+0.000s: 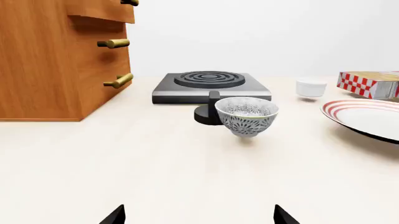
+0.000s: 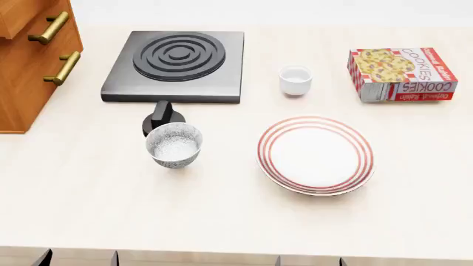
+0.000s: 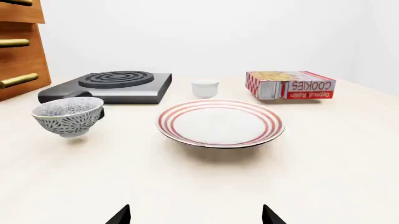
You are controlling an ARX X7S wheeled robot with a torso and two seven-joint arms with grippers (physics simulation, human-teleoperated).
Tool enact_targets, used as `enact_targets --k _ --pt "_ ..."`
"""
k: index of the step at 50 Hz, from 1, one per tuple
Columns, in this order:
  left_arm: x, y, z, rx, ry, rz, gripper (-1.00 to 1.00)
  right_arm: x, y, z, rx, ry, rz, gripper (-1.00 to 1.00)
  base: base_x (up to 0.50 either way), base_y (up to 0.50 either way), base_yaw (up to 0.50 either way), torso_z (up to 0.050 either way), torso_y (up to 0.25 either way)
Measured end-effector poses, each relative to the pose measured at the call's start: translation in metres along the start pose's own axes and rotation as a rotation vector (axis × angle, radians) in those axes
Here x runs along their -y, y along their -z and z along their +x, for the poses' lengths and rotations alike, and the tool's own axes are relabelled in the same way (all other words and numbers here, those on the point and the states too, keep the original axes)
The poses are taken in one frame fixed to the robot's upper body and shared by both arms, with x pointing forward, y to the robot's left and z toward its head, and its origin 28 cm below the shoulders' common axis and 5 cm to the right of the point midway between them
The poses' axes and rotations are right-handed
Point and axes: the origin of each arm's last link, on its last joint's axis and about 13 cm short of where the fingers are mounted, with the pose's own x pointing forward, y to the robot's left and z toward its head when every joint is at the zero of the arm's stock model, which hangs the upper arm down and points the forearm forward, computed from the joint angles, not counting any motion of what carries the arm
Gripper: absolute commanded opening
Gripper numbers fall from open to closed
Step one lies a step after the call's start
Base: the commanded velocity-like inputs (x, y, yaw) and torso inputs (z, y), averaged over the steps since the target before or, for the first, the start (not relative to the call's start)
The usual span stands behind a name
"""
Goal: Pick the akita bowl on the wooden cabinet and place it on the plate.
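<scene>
Pale cream table (image 2: 81,210) runs to a white wall (image 3: 206,32). All places below are told from the plate.

The wooden cabinet (image 2: 22,72) is the biggest thing. It stands far off to the plate's left, at the table's edge. Its top is out of view, so I cannot tell if a bowl sits up there. The black stove (image 2: 177,61) lies behind the plate and to its left. The plate (image 2: 315,155) itself lies flat and bare, so it looks ready to take the bowl. The cookie box (image 2: 402,73) lies behind the plate, to its right.

One patterned bowl (image 2: 174,144) stands on the table to the plate's left, well apart from it. It sits upright on its foot with its mouth up. It is round, so no side is longer. Its middle line runs straight up and down. A white cup (image 2: 295,80) stands behind the plate. A black knob (image 2: 162,117) sits just behind the bowl.

The left gripper (image 1: 199,217) has its tips spread wide, with nothing between them. The right gripper (image 3: 196,215) is spread and empty too. Both hang low, on the near side of the plate, probably waiting to start.
</scene>
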Motion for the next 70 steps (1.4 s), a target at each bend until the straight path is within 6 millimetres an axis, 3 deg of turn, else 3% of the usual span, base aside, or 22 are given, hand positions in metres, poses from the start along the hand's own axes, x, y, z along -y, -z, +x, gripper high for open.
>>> enact_targets --k 38,70 --pt "-0.0004 0.0 -0.0023 0.004 -0.006 0.015 1.0 0.0002 -0.0008 -0.002 0.001 0.012 0.026 1.0 0.0 0.0 0.0 0.0 0.0" --pt "-0.0009 0.0007 -0.0009 -0.002 -0.023 0.011 1.0 0.0001 -0.0017 -0.0021 0.001 0.014 0.031 1.0 0.0 0.0 0.0 0.049 0.0"
